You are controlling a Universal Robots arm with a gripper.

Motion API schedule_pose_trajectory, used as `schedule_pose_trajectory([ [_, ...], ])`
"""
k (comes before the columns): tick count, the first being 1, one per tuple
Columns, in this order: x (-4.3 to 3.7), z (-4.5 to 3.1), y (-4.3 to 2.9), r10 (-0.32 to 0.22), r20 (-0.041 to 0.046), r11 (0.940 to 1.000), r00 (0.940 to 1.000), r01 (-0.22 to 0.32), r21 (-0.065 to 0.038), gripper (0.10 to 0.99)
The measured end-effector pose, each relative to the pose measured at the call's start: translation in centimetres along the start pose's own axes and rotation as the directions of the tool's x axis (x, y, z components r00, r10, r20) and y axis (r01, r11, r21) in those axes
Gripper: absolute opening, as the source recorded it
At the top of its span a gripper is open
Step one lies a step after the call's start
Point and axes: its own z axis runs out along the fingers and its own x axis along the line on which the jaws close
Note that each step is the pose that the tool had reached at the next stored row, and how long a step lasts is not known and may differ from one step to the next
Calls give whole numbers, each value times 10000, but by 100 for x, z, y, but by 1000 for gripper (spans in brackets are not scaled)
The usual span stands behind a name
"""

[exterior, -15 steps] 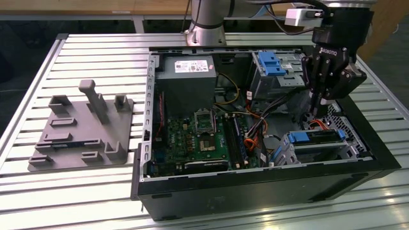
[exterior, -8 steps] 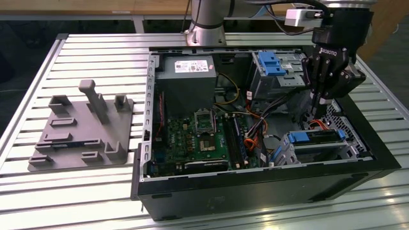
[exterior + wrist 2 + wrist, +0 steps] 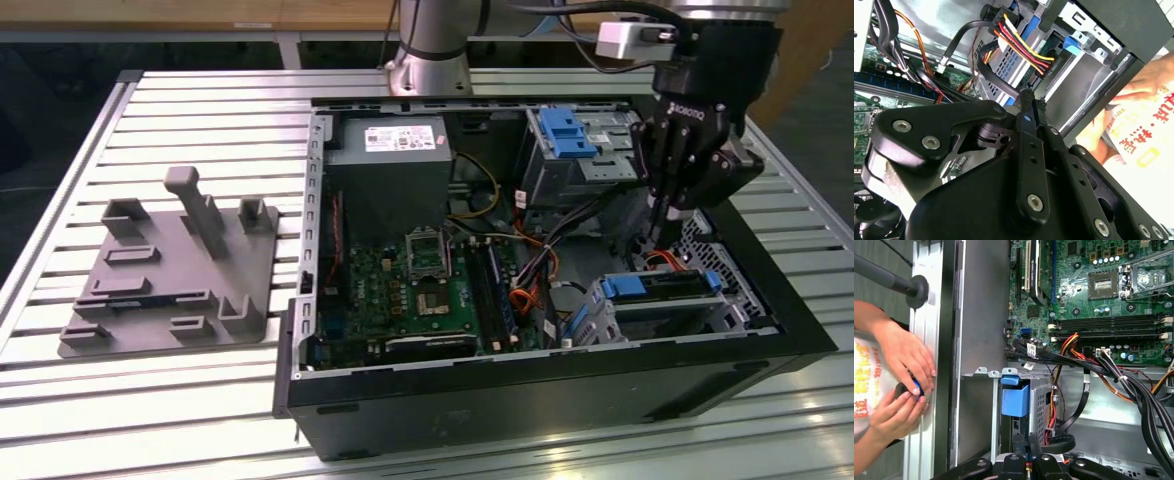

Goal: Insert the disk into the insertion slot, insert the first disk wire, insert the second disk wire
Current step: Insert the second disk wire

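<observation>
The disk, silver in a bright blue carrier, sits inside the insertion slot, a perforated metal cage at the exterior view's right end of the open computer case. A red, yellow and black wire bundle runs to the disk's back edge. My gripper reaches down into the case just above the disk. Its fingers are pressed together in both wrist views. A black disk wire curves in and ends at the tips. The carrier's blue tab lies just ahead of the fingers.
A person's hands rest on the table rail just outside the case wall. In the case are the motherboard, a power supply, a taller cage with a blue latch and loose cable bundles. A grey fixture plate lies on the table.
</observation>
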Motion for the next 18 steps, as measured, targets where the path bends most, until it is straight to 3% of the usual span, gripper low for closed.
schedule_pose_trajectory([
  [3,33,14,0,-6,242,10000,9997,6,3,149],
  [4,48,15,0,-7,287,10000,9996,7,4,149],
  [9,142,25,-2,-10,379,10000,9993,10,6,149],
  [11,170,37,-2,-13,490,10000,9988,12,8,149],
  [13,187,44,-2,-19,751,10000,9972,18,17,149],
  [18,225,61,-2,-38,1535,10000,9881,31,43,149],
])
